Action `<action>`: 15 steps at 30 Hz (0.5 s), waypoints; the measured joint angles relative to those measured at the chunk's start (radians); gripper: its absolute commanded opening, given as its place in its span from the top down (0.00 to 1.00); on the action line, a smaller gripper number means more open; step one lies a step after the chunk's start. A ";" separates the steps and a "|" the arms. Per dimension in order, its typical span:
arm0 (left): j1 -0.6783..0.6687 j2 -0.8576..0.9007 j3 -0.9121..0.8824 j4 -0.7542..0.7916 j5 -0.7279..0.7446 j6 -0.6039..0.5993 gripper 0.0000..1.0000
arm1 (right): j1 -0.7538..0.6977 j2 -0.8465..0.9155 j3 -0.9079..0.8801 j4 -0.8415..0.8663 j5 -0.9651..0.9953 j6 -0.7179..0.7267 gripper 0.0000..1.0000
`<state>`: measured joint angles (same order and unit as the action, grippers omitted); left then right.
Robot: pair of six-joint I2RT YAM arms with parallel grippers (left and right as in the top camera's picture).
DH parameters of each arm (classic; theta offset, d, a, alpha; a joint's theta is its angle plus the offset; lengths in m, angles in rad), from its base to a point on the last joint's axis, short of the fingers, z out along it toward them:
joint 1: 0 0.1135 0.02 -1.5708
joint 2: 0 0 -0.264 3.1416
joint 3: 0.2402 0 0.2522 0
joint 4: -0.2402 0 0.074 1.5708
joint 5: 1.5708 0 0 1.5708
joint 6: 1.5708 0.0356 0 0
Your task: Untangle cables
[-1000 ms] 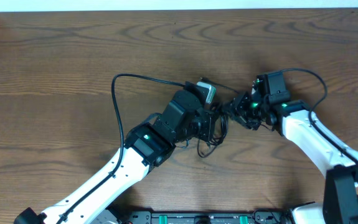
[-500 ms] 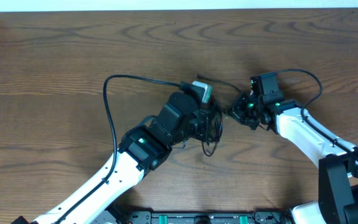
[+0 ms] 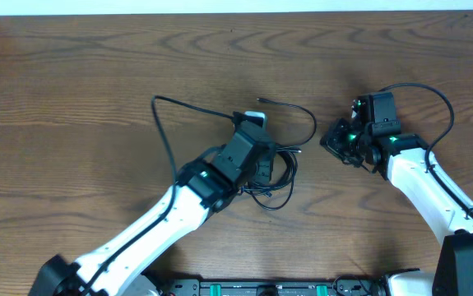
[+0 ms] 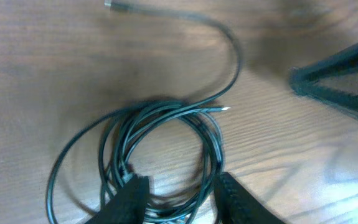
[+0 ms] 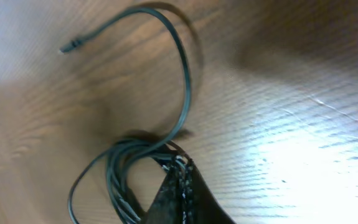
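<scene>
Cables (image 4: pixel 211 146) partly under left hand (image 4: pixel 182 182)

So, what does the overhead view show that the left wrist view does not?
Only overhead: most of both arms, and the black lead looping off the left arm. Only left wrist: the left hand open above the near strands of the cable coil, and a thin bright tip at the coil's edge. Both: the coil, the loose cable end with its plug, and the right hand apart from them.
</scene>
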<state>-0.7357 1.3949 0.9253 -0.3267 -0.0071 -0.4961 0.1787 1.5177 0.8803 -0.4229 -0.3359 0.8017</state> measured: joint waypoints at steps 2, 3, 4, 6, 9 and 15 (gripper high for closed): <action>0.000 0.044 0.000 -0.004 -0.001 -0.031 0.45 | 0.000 0.000 0.000 -0.011 0.005 -0.016 0.91; 0.000 0.060 0.000 -0.004 -0.001 -0.047 0.41 | 0.000 0.000 0.000 -0.014 0.008 -0.025 0.89; 0.000 0.074 0.000 -0.007 -0.001 -0.058 0.37 | 0.000 0.000 0.000 -0.015 0.010 -0.033 0.86; 0.000 0.095 0.000 -0.013 -0.001 -0.076 0.37 | 0.000 0.000 0.000 -0.019 0.013 -0.048 0.84; 0.001 0.113 0.000 -0.040 -0.010 -0.117 0.37 | 0.000 0.000 0.000 -0.032 0.017 -0.058 0.82; 0.020 0.170 0.000 -0.076 -0.042 -0.249 0.37 | 0.000 0.000 0.000 -0.052 0.031 -0.068 0.81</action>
<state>-0.7155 1.5650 0.9253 -0.4023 -0.0490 -0.7448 0.1787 1.5177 0.8803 -0.4747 -0.3050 0.7338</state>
